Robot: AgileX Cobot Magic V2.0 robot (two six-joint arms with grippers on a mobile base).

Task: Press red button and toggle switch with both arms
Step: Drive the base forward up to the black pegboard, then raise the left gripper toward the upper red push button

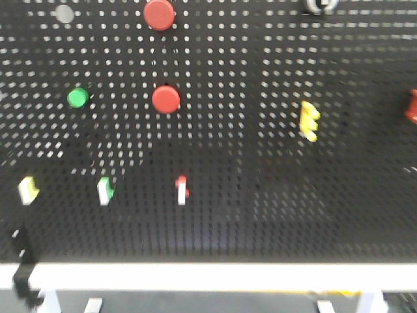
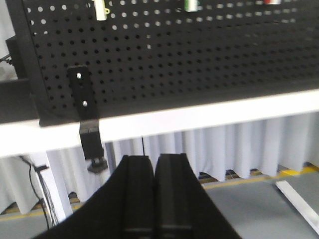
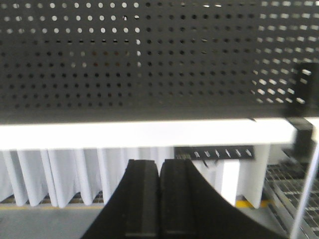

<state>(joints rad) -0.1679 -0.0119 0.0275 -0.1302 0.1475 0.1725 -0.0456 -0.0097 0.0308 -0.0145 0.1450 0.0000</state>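
On the black pegboard [image 1: 260,195] in the front view, the red button [image 1: 159,14] sits at the top, the larger of two red discs. A smaller red button [image 1: 165,99] is below it. Toggle switches stand in a lower row: yellow [image 1: 27,190], green [image 1: 105,190] and red [image 1: 182,190]. Another yellow switch [image 1: 309,120] is at the right. No arm shows in the front view. My left gripper [image 2: 154,164] is shut and empty, low in front of the board's white ledge [image 2: 199,117]. My right gripper [image 3: 159,167] is shut and empty, below the white ledge [image 3: 149,133].
A green round button [image 1: 77,98] is left of the smaller red one. A grey knob [image 1: 64,13], a black-and-white knob [image 1: 320,5] and a red part [image 1: 412,107] sit near the board's edges. A black clamp bracket [image 2: 84,104] holds the board's left corner. White curtains hang under the ledge.
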